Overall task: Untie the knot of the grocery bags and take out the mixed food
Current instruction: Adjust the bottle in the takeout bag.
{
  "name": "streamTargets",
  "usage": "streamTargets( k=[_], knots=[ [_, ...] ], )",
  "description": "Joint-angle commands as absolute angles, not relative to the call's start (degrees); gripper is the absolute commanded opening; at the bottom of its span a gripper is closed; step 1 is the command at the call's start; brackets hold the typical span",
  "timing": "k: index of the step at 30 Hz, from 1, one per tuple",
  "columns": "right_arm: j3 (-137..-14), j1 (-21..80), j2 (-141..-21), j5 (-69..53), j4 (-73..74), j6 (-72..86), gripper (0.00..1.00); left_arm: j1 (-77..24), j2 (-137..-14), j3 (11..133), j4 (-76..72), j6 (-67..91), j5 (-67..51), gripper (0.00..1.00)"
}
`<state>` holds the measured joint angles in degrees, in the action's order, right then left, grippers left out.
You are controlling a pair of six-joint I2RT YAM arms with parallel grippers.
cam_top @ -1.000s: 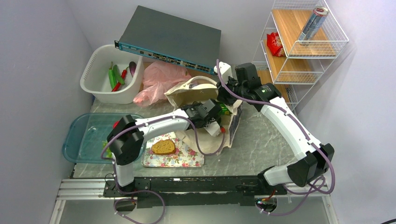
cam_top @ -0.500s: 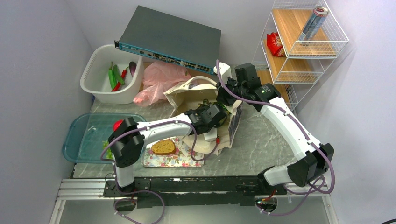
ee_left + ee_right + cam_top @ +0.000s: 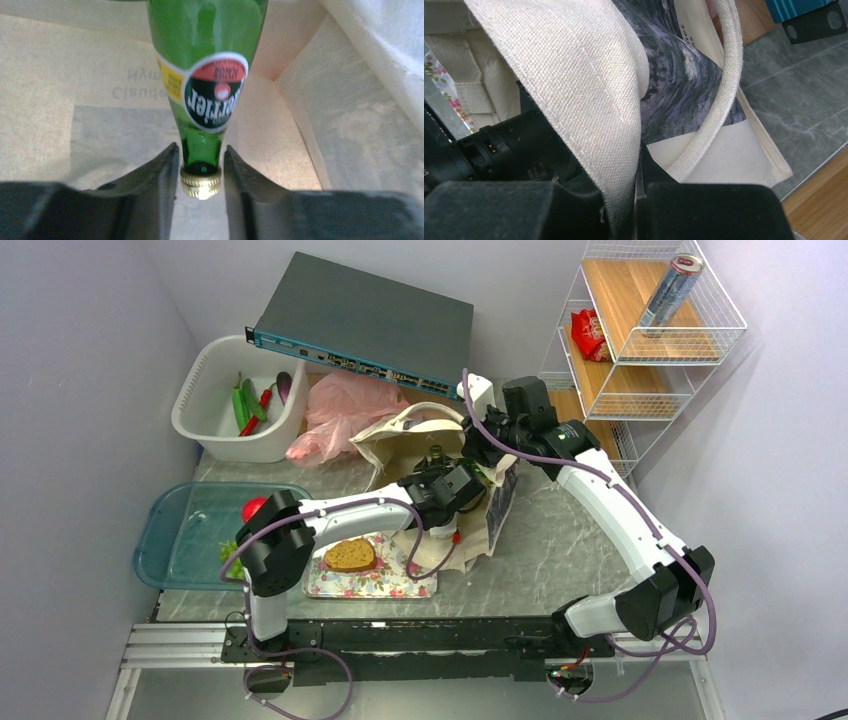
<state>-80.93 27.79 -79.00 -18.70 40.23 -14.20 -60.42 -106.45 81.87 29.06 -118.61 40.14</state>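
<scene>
At far left, peppers (image 3: pixel 243 405) and an eggplant (image 3: pixel 284 386) lie in the white basket (image 3: pixel 205 425). A bread slice (image 3: pixel 350 555) sits on the floral plate (image 3: pixel 410 580) on the surface (image 3: pixel 560 530). The pink bag (image 3: pixel 340 410) lies slack behind the canvas tote (image 3: pixel 400 440). Inside the tote, the left pincer (image 3: pixel 200 152) brackets the green bottle (image 3: pixel 205 40) at its gold cap, fingers at or just off it; I cannot tell whether it grips. The right pincer (image 3: pixel 626 200) is clamped on the tote's rim.
</scene>
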Motion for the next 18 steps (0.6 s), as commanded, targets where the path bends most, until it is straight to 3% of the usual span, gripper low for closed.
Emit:
streamTargets(
  k=[1, 8, 9, 10, 18],
  knots=[
    [-81.34, 28.49, -77.19, -23.29, 34.99, -14.4, 0.0, -61.89, -104.87, 84.21, 26.8, -124.01, 42.76, 0.49],
    [-81.48, 28.55, -77.21, -23.31, 35.16, -14.42, 0.0, -62.05, -105.97, 89.3, 27.93, -119.4, 42.2, 0.71],
    [-81.33, 28.44, -77.11, -23.37, 35.11, -14.41, 0.0, -62.14, -105.66, 90.32, 28.9, -118.21, 41.56, 0.9],
    [-81.11, 28.48, -77.08, -23.33, 35.03, -14.35, 0.0, -62.25, -105.25, 90.89, 29.71, -116.89, 40.44, 0.98],
    [-81.19, 28.48, -77.21, -23.4, 34.48, -13.89, 0.0, -63.34, -97.46, 88.82, 39.51, -103.53, 35.74, 0.99]
  ],
)
